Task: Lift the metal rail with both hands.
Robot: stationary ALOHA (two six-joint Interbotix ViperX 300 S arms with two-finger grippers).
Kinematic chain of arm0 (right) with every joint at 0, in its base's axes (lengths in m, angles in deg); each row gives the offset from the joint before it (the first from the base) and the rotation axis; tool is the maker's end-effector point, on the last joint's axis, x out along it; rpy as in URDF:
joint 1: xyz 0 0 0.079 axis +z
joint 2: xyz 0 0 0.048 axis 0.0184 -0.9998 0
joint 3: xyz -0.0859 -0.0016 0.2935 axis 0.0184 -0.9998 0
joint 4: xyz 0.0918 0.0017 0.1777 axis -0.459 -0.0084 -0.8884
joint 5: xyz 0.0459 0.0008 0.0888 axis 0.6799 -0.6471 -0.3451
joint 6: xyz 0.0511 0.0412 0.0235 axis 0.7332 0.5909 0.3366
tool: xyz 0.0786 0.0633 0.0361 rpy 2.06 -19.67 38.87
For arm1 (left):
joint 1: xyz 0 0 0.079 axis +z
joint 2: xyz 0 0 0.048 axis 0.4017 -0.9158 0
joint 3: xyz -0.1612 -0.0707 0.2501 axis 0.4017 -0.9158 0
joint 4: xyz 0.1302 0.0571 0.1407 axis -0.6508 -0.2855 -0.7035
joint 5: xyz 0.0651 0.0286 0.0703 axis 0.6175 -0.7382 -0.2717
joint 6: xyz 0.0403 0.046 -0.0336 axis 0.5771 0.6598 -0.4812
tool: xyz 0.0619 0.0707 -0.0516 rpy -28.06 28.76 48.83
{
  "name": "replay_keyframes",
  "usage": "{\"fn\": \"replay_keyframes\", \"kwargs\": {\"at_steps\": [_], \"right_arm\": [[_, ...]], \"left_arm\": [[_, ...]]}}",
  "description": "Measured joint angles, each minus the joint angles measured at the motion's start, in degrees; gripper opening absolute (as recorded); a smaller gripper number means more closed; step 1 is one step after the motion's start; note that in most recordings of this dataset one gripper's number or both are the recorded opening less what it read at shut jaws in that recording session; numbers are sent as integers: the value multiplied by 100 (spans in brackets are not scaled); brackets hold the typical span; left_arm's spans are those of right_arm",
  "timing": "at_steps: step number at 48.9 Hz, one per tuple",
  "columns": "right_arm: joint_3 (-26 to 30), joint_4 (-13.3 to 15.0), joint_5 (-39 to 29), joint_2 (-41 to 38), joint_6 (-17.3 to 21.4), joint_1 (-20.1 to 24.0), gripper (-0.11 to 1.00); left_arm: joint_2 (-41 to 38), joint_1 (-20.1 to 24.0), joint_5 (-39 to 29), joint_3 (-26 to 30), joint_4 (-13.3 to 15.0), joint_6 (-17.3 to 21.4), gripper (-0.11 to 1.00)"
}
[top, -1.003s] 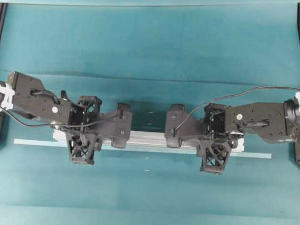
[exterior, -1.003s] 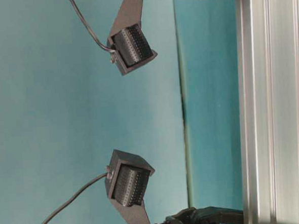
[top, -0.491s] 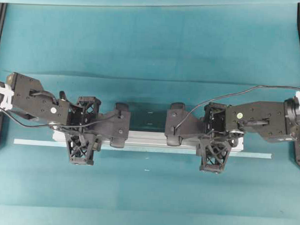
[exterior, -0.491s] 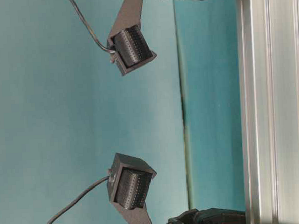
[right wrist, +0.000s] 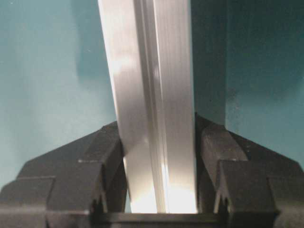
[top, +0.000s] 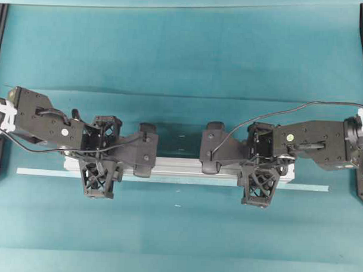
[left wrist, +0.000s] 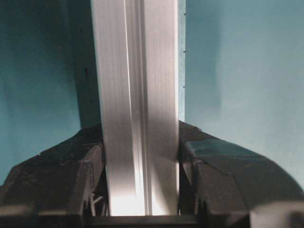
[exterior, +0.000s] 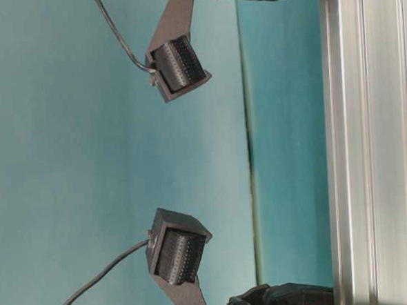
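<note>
Lying crosswise on the teal table (top: 178,231), metal rail (top: 180,167) runs left–right. Left end effector (top: 99,166) clamps near one end, right end effector (top: 256,173) near the other; fingers pinch its sides. Next: open both grippers.

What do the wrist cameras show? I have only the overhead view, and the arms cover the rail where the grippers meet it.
Observer: In the left wrist view, the left gripper has its fingers pressed on both sides of the metal rail.
Operator: And the right side?
Observer: The same: the right gripper is closed on the rail, one finger on each side.
Operator: Is the rail off the table?
Observer: In the table-level view a band of teal cloth shows beside the rail, but it is resting on the table.
</note>
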Motion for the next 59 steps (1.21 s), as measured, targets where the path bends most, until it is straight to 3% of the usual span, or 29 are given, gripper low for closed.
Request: {"fn": "replay_keyframes", "kwargs": {"at_steps": [23,28,30,34,38,41,59], "right_arm": [[-88,-141,246,26,-9,-18,39],[-114,-176,255,18,9,-44,64],[-123,-176,264,9,26,-62,76],[-123,-185,299,9,26,-53,95],[-123,-185,396,9,35,-18,98],[-123,-185,457,9,44,0,97],[-141,-185,527,18,44,9,97]], "left_arm": [[9,9,246,-44,9,-9,30],[9,0,264,-62,9,-35,30],[18,9,264,-70,9,-35,36],[9,0,272,-105,9,-18,61],[18,-9,272,-141,0,-9,84],[26,-9,272,-149,0,18,95],[149,-18,272,-176,9,35,93]]}}
